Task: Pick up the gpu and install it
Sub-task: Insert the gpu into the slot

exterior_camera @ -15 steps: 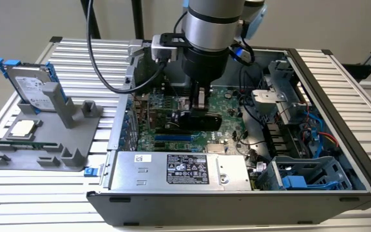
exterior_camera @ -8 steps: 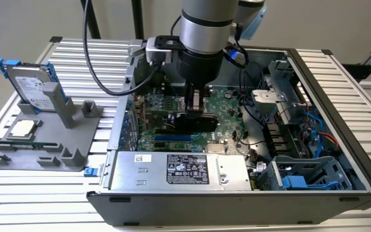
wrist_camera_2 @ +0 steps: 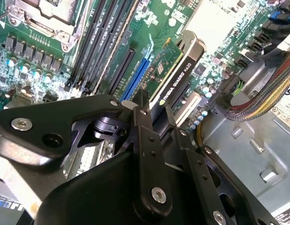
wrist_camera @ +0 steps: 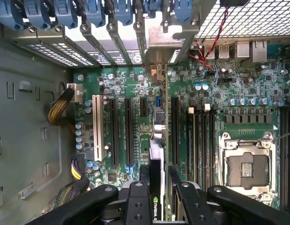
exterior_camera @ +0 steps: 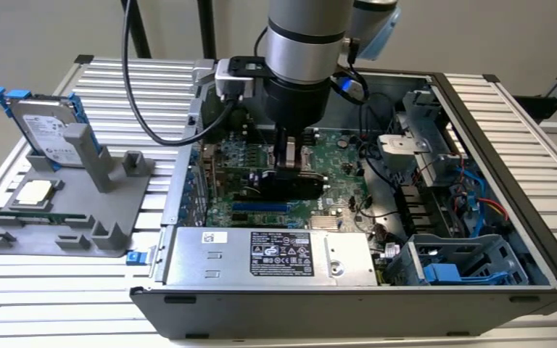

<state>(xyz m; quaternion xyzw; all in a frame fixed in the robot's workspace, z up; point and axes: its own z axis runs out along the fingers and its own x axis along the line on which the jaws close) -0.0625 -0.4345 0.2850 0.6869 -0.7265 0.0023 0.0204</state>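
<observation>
The gpu (exterior_camera: 283,186) is a flat card with a black shroud, held on edge just above the green motherboard (exterior_camera: 332,156) inside the open computer case (exterior_camera: 356,304). My gripper (exterior_camera: 286,161) comes straight down from above and is shut on the card's upper edge. In the second wrist view the gpu (wrist_camera_2: 178,77) shows its black shroud edge and green board face, slanting over the blue and black slots with the gripper (wrist_camera_2: 156,119) closed around it. In the first wrist view the gpu (wrist_camera: 156,157) hangs edge-on between two long black slots (wrist_camera: 128,131), clamped by the gripper (wrist_camera: 156,199).
A grey fixture (exterior_camera: 114,210) on the exterior view's left holds a silver hard drive with blue rails (exterior_camera: 46,130) and a processor chip (exterior_camera: 35,192). Inside the case are the power supply (exterior_camera: 269,254), a blue drive cage (exterior_camera: 463,264), cable bundles (wrist_camera_2: 257,101) and the bare processor socket (wrist_camera: 248,164).
</observation>
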